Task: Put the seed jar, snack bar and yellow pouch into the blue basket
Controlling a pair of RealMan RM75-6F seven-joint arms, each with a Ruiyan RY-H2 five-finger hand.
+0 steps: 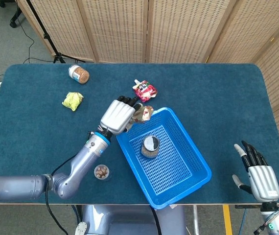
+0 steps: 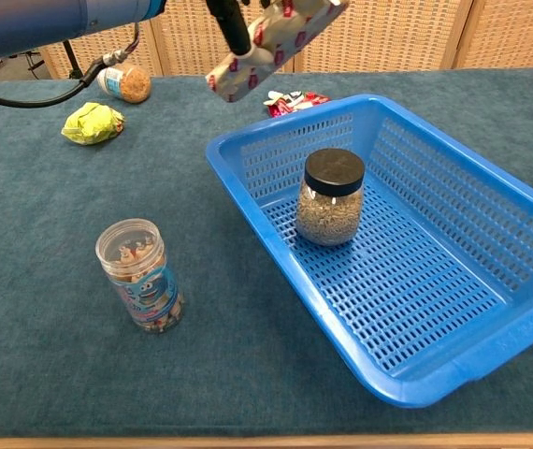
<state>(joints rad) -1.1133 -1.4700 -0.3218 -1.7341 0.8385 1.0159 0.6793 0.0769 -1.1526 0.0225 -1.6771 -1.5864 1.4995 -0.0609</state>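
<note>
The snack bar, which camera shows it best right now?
The chest view: the snack bar shows along its whole printed wrapper, tilted in the air above the blue basket. In the head view the left hand hides a part of it, leaving most of it visible.

Seed jar: clear, black lid, upright inside blue basket, toward its far-left part. Snack bar: cream wrapper, red print, tilted, held aloft by left robot hand over basket's far-left corner. Yellow pouch: crumpled, lay on desk, well left of basket. Basket: blue mesh, sat at angle on desk.
</note>
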